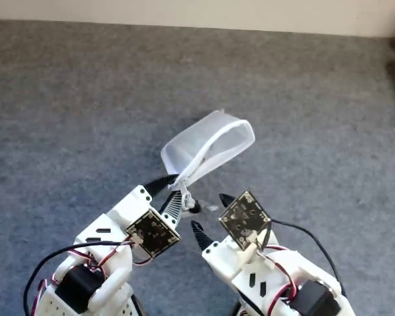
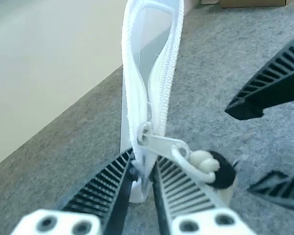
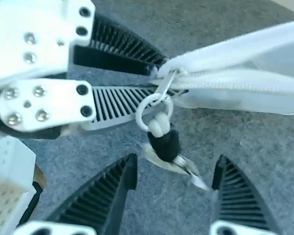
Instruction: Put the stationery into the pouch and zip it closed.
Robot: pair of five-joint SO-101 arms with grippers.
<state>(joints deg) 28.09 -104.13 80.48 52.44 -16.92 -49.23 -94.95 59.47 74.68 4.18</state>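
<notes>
Grippers, two, side by side at the near edge of the table (image 1: 66,99).

1. left gripper (image 1: 178,196): fingers together, clamped on the near end of the pouch (image 1: 207,148), just behind the slider (image 2: 144,133). The ribbed pads pressed the white fabric from both sides.
2. right gripper (image 1: 209,212): fingers wide apart and holding nothing. It sat just beside the left gripper, tips pointing toward the pouch's near end, with the charm (image 3: 164,142) hanging in the gap between them. Neither finger was seen touching the charm or the pouch.
3. table: grey, carpet-like surface under both arms and the pouch.
4. pouch: white, translucent, near the middle of the table, beyond both grippers. It stood on edge with its mouth gaping upward and its near end pinched by the left gripper.
5. zip (image 2: 159,73): white, its two rows of teeth spread apart along most of the mouth and meeting only at the slider by the clamped end.
6. slider: white, at the near end of the zip, just beside the left gripper's fingers.
7. ring (image 3: 154,110): white loop hanging from the slider's pull.
8. charm: small black-and-white piece hung from the ring.
</notes>
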